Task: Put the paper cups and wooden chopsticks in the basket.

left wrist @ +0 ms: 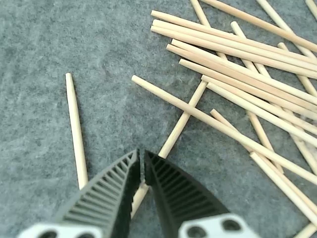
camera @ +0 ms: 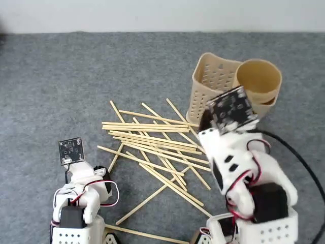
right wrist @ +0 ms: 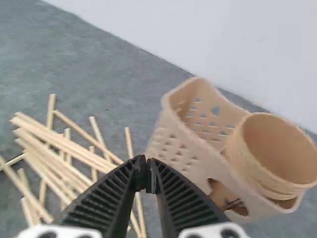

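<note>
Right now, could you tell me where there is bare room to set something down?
The mat is bare along the far wall and left of the chopsticks; it is crowded from that pile across to the basket.

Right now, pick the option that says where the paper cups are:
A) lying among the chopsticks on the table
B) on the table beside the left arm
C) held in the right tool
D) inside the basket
D: the paper cups sit nested in one end of the basket, the chopsticks lie outside it, and the right tool is shut on nothing.
</note>
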You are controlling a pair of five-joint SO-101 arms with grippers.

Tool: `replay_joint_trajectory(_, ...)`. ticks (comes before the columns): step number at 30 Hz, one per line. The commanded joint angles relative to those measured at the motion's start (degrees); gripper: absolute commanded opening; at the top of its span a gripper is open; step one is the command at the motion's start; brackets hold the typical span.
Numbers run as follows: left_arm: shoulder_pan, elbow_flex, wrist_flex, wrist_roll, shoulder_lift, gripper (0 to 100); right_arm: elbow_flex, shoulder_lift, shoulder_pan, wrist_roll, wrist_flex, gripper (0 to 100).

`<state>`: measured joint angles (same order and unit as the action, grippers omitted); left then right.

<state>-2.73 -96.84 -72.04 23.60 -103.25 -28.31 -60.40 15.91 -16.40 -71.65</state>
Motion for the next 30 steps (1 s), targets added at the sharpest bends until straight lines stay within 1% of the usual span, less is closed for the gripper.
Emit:
replay_joint_trajectory(1, 0.1, 0.5, -0.2, -0.3, -0.7, 1, 4.7, 6.8, 3.9, 0.6, -3.6, 0.9)
replay_joint_trajectory(8, 0.1, 0.5, -0.2, -0.3, -0.7, 1, 8.8, 17.1, 5.5, 0.5, -4.3, 0.9)
replay_joint_trajectory(12, 0.1, 0.5, -0.2, -0.3, -0.7, 1, 9.1, 22.8, 11.1, 0.6, -5.2, 1.2)
replay_joint_trajectory(14, 0.1, 0.5, -0.2, -0.3, -0.7, 1, 9.5, 26.3, 13.5, 0.7, -5.9, 4.7)
replay_joint_trajectory(18, 0.1, 0.5, -0.2, -0.3, -0.7, 1, 9.5, 32.8, 16.0, 4.1, -5.4, 17.7)
replay_joint_trajectory(21, 0.1, 0.5, -0.2, -0.3, -0.7, 1, 9.5, 37.6, 17.5, 4.4, -4.2, 24.7)
replay_joint_trajectory(25, 0.1, 0.5, -0.2, -0.3, -0.7, 1, 9.5, 43.4, 20.5, 4.6, -4.1, 26.0)
replay_joint_trajectory(30, 0.1, 0.5, -0.2, -0.3, -0.7, 1, 9.5, 49.5, 22.7, 4.7, 0.6, 26.2)
